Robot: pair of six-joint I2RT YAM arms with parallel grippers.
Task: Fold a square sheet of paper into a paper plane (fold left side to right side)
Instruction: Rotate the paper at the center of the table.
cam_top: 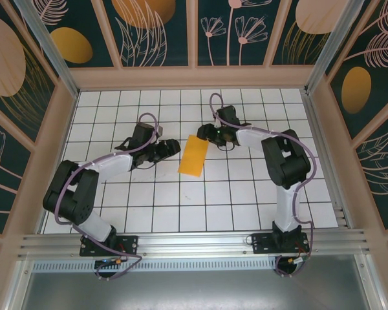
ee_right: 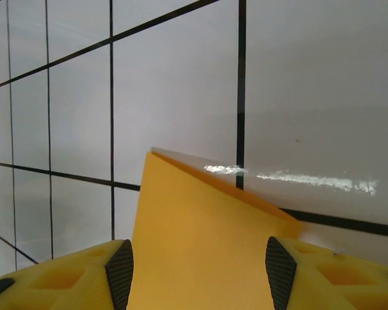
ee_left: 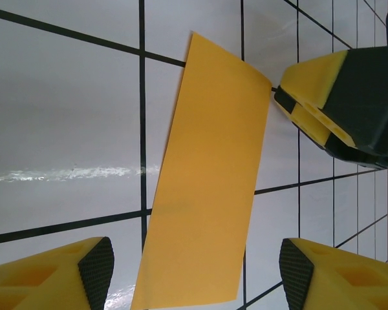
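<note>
Orange sheet of paper (cam_top: 193, 155), folded to a narrow rectangle, lies approx. mid-table on the white grid-tiled table (cam_top: 246, 194), its long edges a bit tilted vs. the tile lines. Left gripper (cam_top: 172, 149) sits just left of the paper, fingers wide apart; in the left wrist view the paper's near end shows btwn the two pads (ee_left: 94, 268). Right gripper (cam_top: 207, 134) is at the paper's far right corner, fingers apart w/ that corner btwn them, not pinched on it.
</note>
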